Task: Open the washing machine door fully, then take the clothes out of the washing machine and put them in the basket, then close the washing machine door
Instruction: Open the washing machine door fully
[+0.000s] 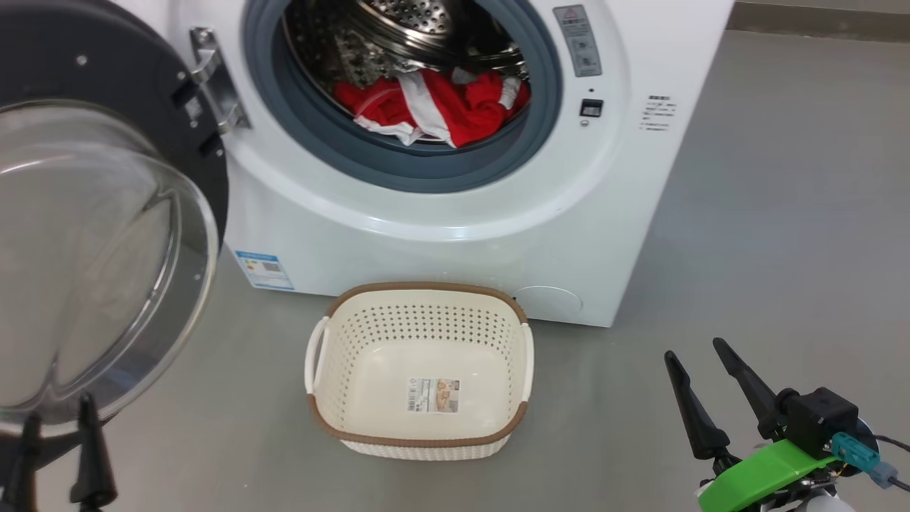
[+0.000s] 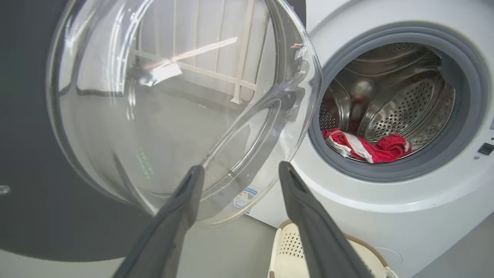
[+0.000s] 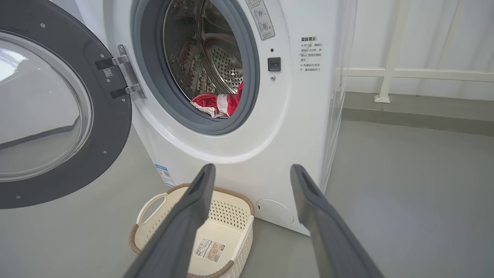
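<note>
Now both jaws wide; washing machine door (image 2: 154, 96) just beyond left jaws; clothes (image 2: 366, 148) in drum (image 2: 401, 104).

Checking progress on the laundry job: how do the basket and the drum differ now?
The basket is empty bar its paper label; the drum holds the red clothes. The basket is cream plastic with a brown rim; the drum is shiny steel. The basket opens upward, the drum forward. Both are perforated.

A smooth grey floor (image 1: 782, 249) carried the white washing machine (image 1: 455, 235). The cream perforated basket (image 1: 426, 327) stood upright on it, just before the machine's base.
</note>
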